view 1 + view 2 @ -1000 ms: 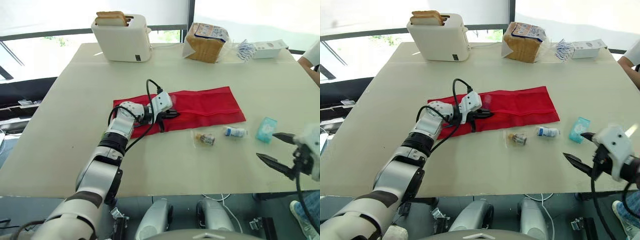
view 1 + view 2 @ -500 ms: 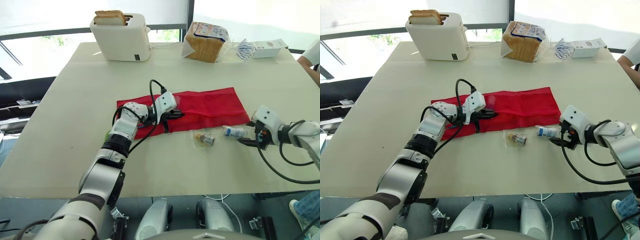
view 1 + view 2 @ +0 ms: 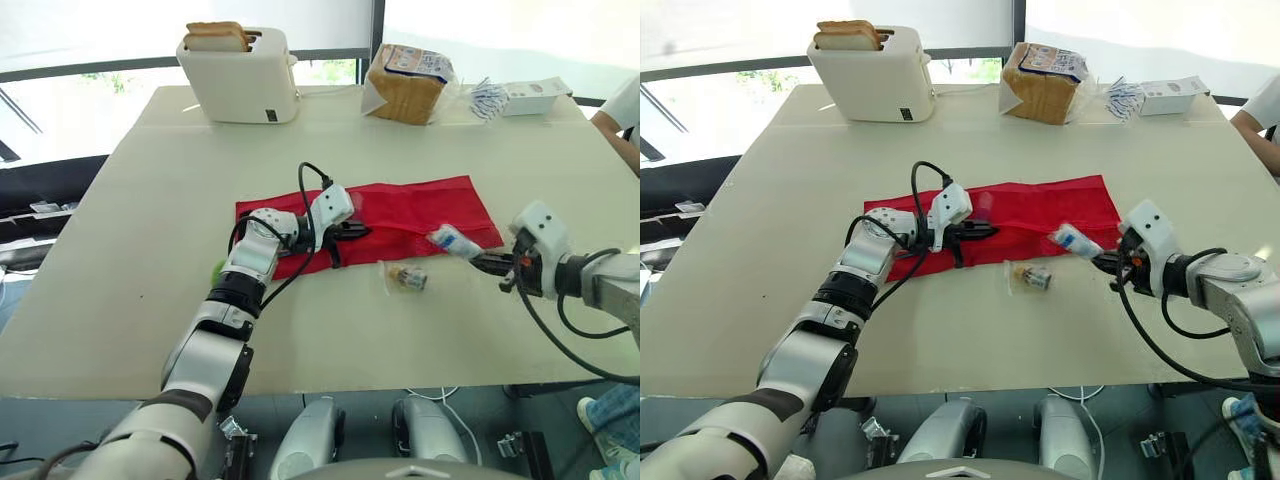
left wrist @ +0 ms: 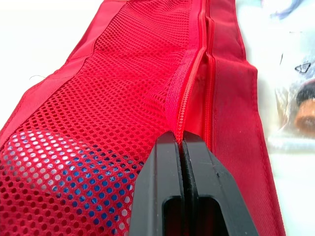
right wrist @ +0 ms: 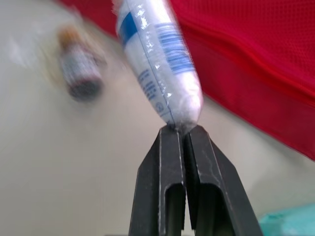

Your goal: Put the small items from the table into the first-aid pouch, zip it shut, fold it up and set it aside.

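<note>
The right fingers (image 5: 165,162) are pinching a packet (image 3: 1076,240) aloft beside the pouch (image 3: 1040,210). The left fingers (image 4: 160,172), pressed together, are gripping its zip edge. Loading is underway; the next move probably calls for aiming the packet into the opening.

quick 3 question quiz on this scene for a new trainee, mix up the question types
1. Multiple choice: what is the right gripper shut on?
A. the white-and-blue wrapped packet
B. the small bottle in a clear plastic bag
C. the red mesh pouch

2. True or false: the left gripper is open, clear of the red mesh pouch.

3. Fill in the blank: the small bottle in a clear plastic bag lies on the ___, beside the pouch's near edge.

Key
1. A
2. False: it is shut on the pouch's zip edge.
3. The beige table
</note>
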